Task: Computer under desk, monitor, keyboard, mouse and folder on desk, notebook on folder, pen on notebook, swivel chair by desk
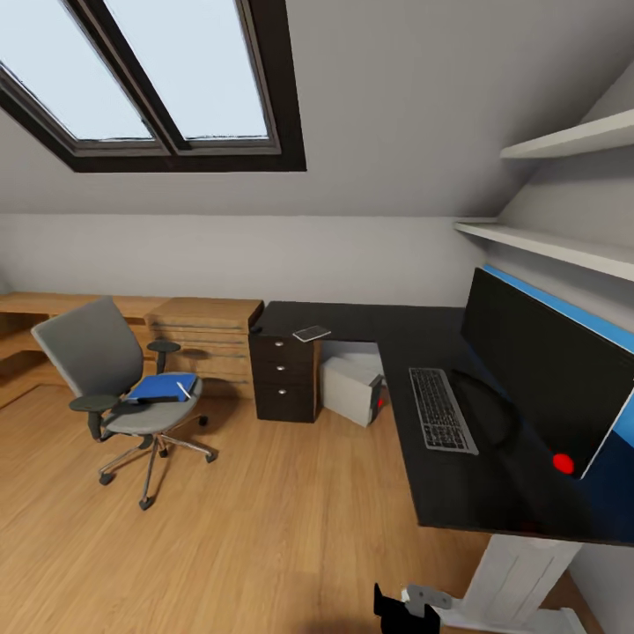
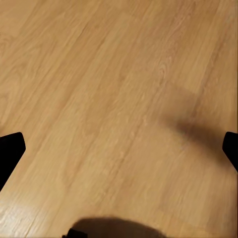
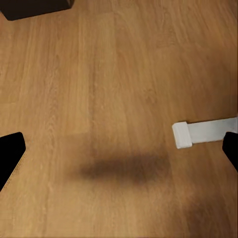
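The bedroom has grey walls, a sloped ceiling with a dark-framed skylight (image 1: pixel 176 79) and a light wood floor (image 1: pixel 291 519). The black L-shaped desk (image 1: pixel 458 493) runs along the far wall and down the right side, with three dark drawers (image 1: pixel 283 374) at its left end and a white pedestal leg (image 1: pixel 515 572) near the camera. On its right wing stands the monitor (image 1: pixel 541 374), wide and black-fronted, close to the blue wall panel (image 1: pixel 563 308). The keyboard (image 1: pixel 440 409), slim and dark with pale keys, lies just in front of the monitor. The computer (image 1: pixel 350 389), a pale grey box, sits on the floor under the desk beside the drawers. The notebook (image 1: pixel 312 334), small and pale, lies on the desk above the drawers.

The chair (image 1: pixel 123 396) stands well apart from the desk, left of it, in front of a light wooden chest (image 1: pixel 207 339). The blue folder (image 1: pixel 163 387) lies flat on its seat, and the thin white pen (image 1: pixel 184 388) rests on the folder.

Two white shelves (image 1: pixel 563 189) hang above the monitor.

Both wrist views look down on bare floor. The left gripper (image 2: pixel 119 151) and the right gripper (image 3: pixel 119 156) are each spread wide, holding nothing.
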Available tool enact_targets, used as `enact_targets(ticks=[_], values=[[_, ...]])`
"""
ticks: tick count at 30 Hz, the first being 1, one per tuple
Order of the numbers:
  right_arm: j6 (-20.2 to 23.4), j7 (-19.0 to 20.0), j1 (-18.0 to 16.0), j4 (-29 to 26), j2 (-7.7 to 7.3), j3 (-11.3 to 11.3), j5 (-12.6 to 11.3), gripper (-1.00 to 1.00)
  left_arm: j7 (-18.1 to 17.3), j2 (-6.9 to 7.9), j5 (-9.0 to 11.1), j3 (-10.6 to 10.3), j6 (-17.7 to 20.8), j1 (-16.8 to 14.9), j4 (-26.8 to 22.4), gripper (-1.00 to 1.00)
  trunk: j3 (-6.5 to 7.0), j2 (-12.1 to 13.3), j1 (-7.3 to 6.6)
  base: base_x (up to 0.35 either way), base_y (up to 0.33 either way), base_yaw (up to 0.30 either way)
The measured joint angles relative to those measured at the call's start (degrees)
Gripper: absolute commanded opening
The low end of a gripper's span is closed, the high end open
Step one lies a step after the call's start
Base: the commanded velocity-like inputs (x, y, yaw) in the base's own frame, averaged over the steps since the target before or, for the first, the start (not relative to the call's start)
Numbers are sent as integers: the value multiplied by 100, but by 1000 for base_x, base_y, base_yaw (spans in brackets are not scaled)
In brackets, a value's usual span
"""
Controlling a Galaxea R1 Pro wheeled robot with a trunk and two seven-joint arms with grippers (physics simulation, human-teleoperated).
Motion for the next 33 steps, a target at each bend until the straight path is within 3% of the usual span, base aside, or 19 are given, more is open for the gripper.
enact_targets(ticks=[18,33], values=[[-52,-19,2,0,28,-2,38,100,-90,8,8,17,4,2,94,100,-49,0,1,309,0,249],[-62,-19,2,-1,18,-3,39,100,-90,12,2,10,10,-2,96,100,-56,0,0,241,0,28]])
